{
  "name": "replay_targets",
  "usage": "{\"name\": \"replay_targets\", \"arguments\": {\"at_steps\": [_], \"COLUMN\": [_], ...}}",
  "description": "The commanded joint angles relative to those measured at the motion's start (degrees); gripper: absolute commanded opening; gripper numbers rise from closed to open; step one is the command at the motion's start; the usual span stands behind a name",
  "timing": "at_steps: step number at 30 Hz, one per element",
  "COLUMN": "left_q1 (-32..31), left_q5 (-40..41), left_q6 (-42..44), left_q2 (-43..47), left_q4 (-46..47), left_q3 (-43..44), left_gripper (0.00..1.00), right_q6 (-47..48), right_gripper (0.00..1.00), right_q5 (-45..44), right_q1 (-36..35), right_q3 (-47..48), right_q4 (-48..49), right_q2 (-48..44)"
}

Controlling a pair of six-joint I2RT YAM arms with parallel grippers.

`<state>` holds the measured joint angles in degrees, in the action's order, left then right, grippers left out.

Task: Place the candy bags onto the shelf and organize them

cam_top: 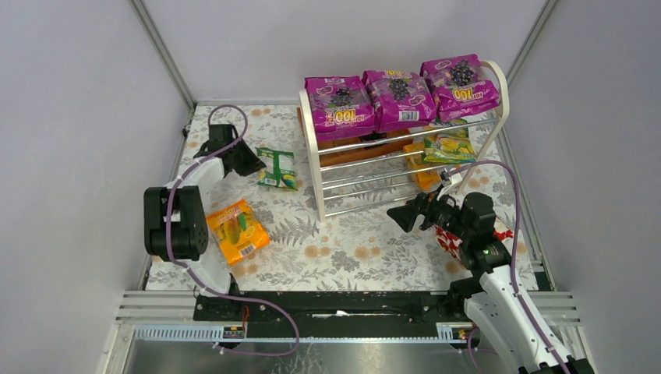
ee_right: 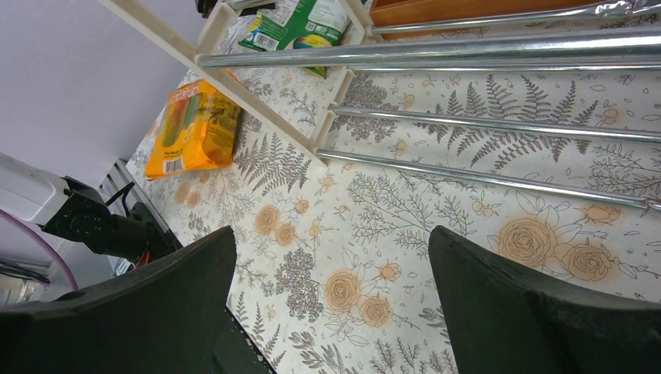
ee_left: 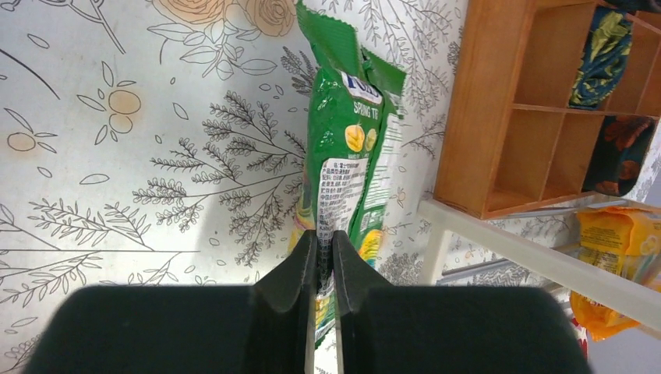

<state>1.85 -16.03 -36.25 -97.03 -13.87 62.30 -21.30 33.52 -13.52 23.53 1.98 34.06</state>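
Three magenta candy bags (cam_top: 401, 97) lie on the top tier of the white shelf (cam_top: 310, 148). A green-yellow bag (cam_top: 448, 148) and an orange bag (cam_top: 425, 178) lie on lower tiers at the right. My left gripper (ee_left: 325, 238) is shut on the edge of the green-white bag (ee_left: 351, 148), which is left of the shelf in the top view (cam_top: 277, 167). Another orange bag (cam_top: 240, 230) lies flat at the front left and shows in the right wrist view (ee_right: 195, 128). My right gripper (ee_right: 331, 257) is open and empty above the cloth in front of the shelf (ee_right: 499, 125).
A brown compartmented tray (ee_left: 538, 117) sits under the shelf behind the rods. A red-and-white heart-patterned package (cam_top: 450, 241) lies under my right arm. Grey walls close in the table on three sides. The shelf's white frame (ee_left: 507, 241) is close to the right of the green-white bag.
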Motion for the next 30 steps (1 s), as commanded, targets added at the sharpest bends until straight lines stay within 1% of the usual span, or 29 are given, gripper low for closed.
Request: {"name": "replay_targets", "arguments": {"at_steps": [1,9,20,25,30], "left_q1": [0.26,0.27,-0.2,-1.59,-5.28], "left_q5": [0.13,0.98,2.98,4.8,5.36], "left_q6": [0.9,0.31,3.98,6.39,9.58], "left_q2": [4.64,12.3,24.16,30.2,36.71], "left_q4": [-1.28,-3.68,-10.67,-16.41,-21.68], "left_q3": [2.0,0.3,-0.44,-1.47,-2.96], "left_gripper": [0.0,0.0,0.0,0.0,0.0], "right_q6": [0.29,0.29,0.58,0.66,-0.19], "right_gripper": [1.0,1.0,1.0,1.0,1.0], "right_q5": [-1.19,-1.08,-2.3,-3.61,-3.86], "right_q1": [-0.33,-0.37,-0.31,-0.37,-0.32], "right_q3": [-0.13,-0.13,0.22,0.29,0.55], "right_q4": [0.5,0.72,0.94,0.47,-0.92], "right_q2": [-0.23,0.71,4.57,5.07,5.74]}}
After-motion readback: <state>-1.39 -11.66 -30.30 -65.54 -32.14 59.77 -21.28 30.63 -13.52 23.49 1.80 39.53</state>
